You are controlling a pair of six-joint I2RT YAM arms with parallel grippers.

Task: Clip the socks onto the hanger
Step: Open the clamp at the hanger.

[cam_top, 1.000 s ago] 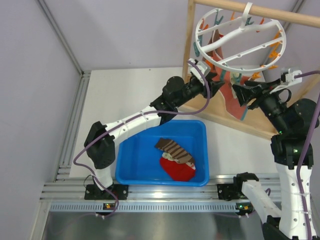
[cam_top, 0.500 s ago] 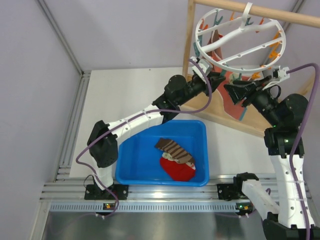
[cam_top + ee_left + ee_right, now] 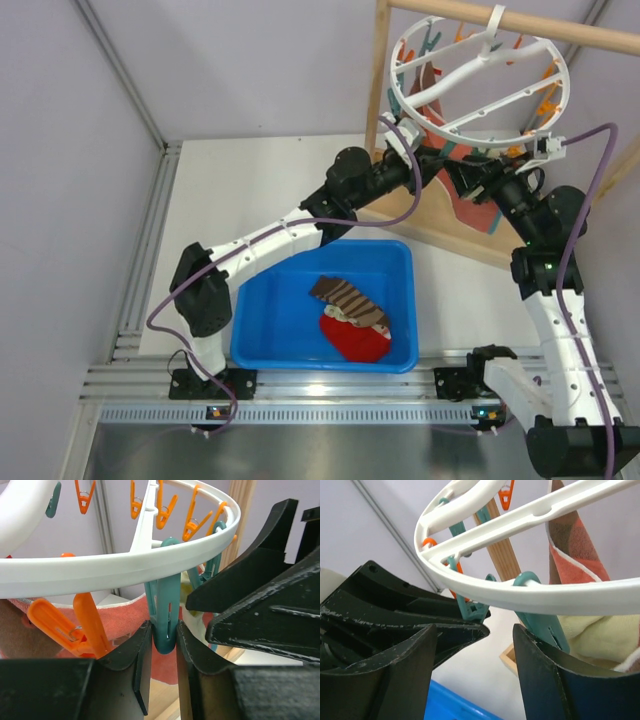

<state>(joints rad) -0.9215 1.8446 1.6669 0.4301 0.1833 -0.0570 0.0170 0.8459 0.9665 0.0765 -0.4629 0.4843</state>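
The white ring hanger (image 3: pixel 480 75) hangs from the rod by its hook, with orange and teal pegs dangling from it. My left gripper (image 3: pixel 432 160) is under the ring's near-left rim. In the left wrist view it (image 3: pixel 164 630) is shut on a teal peg (image 3: pixel 165 605). My right gripper (image 3: pixel 456 173) is right beside it, open and empty (image 3: pixel 475 640). A cream sock (image 3: pixel 600 635) hangs just past its right finger, by another teal peg (image 3: pixel 542 625). A sliver of cream sock (image 3: pixel 189 591) shows behind the held peg. No second cream sock is clearly in view.
A salmon-red cloth (image 3: pixel 470 205) and a patterned sock (image 3: pixel 570 545) hang under the ring. The wooden frame (image 3: pixel 440 235) and rod (image 3: pixel 530 22) stand behind. A blue bin (image 3: pixel 260 330) holds a brown striped sock (image 3: pixel 350 297) and a red sock (image 3: pixel 355 340).
My right arm has swung left and down, bringing its open gripper under the ring next to the left gripper. The left gripper has barely moved.
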